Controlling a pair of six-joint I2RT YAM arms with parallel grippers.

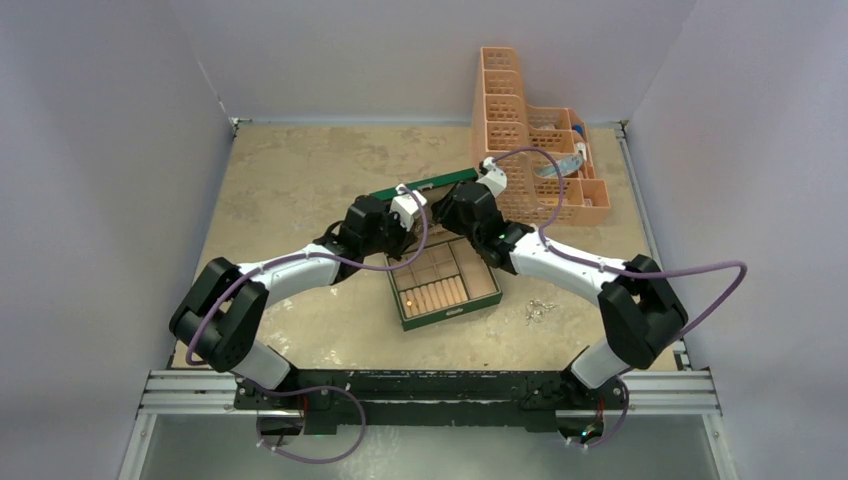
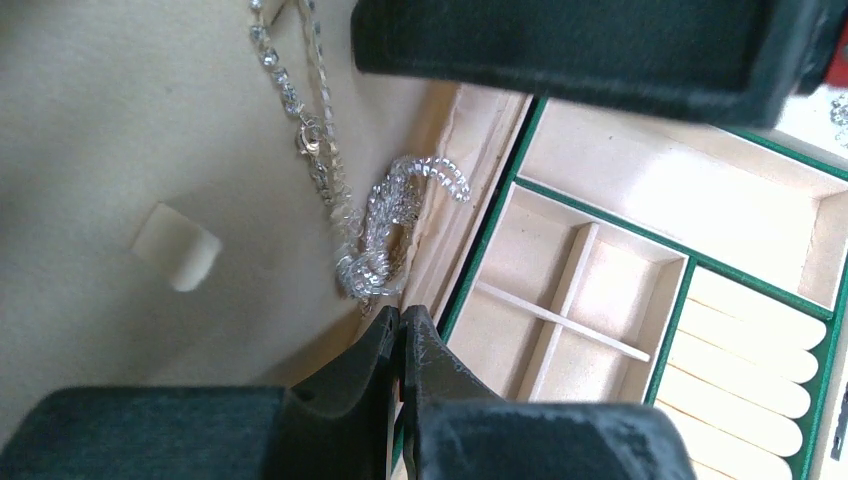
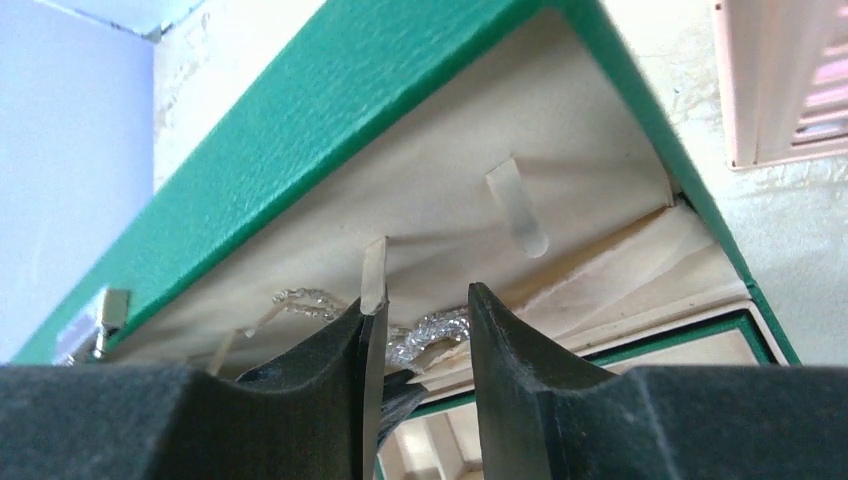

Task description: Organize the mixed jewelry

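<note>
Several silvery chains [image 2: 392,222] are heaped inside the raised lid [image 3: 300,130] of the green box [image 1: 440,315], at its hinge. The left end effector [image 2: 402,330] is fully closed beside them; the right end effector [image 3: 420,315] is set partly open.

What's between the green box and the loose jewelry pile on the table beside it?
Nothing. Only bare tabletop lies between the green box and the loose jewelry pile, as the top view shows.
</note>
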